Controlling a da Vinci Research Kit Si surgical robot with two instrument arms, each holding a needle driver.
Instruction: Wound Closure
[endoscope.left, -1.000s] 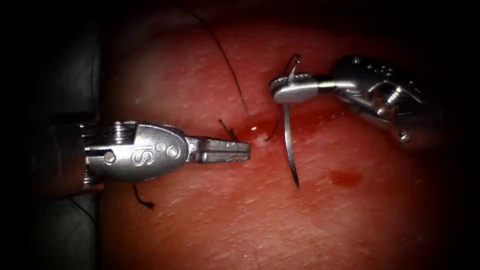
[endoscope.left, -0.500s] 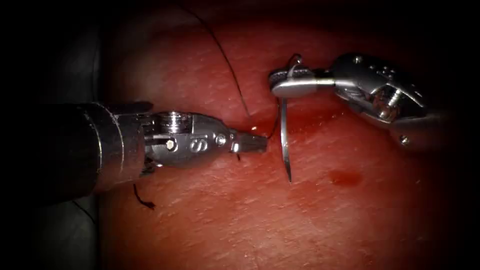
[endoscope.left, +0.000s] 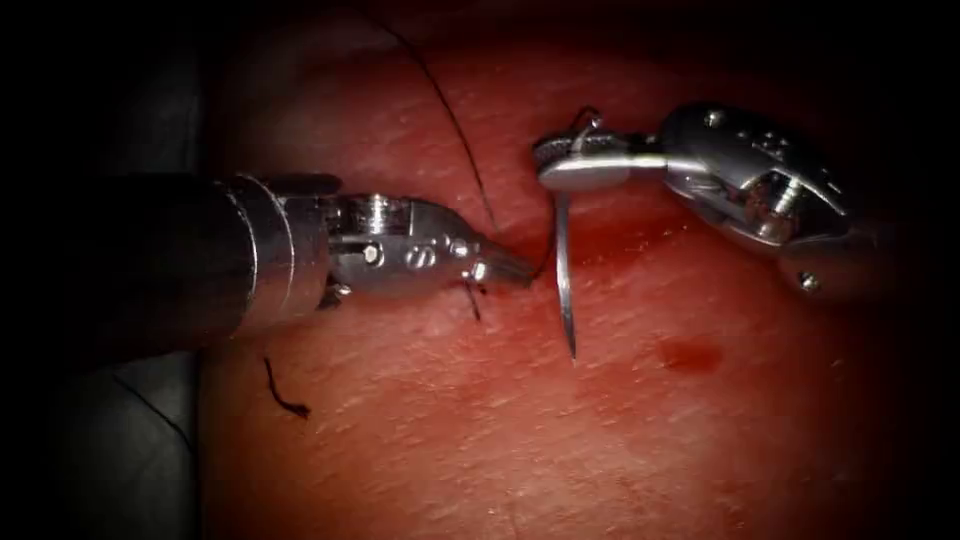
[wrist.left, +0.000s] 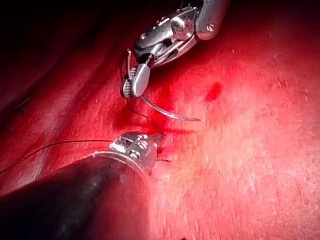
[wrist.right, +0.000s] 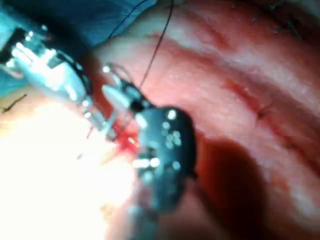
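My right tool (endoscope.left: 572, 165) is shut on the curved needle (endoscope.left: 563, 270) near its tail end. The needle hangs free of the tissue (endoscope.left: 700, 450), its tip (endoscope.left: 571, 352) pointing down to the right of the stitch site. In the left wrist view the needle (wrist.left: 167, 114) arcs away from the right tool (wrist.left: 136, 82). Dark thread (endoscope.left: 455, 125) runs from the tail into the tissue and away to the upper left. My left tool (endoscope.left: 515, 270), jaws together, rests its tip against the tissue at the stitch site, just left of the needle. It holds nothing that I can make out.
A short thread end (endoscope.left: 470, 300) sticks out of the tissue under the left tool. A cut piece of thread (endoscope.left: 283, 395) lies at the lower left. A spot of red fluid (endoscope.left: 690, 352) sits right of the needle tip. Dark cloth (endoscope.left: 120, 450) borders the tissue on the left.
The left tool has rolled and advanced to the right and slightly up, up to the stitch site. The right tool with the needle has shifted a little left and up.
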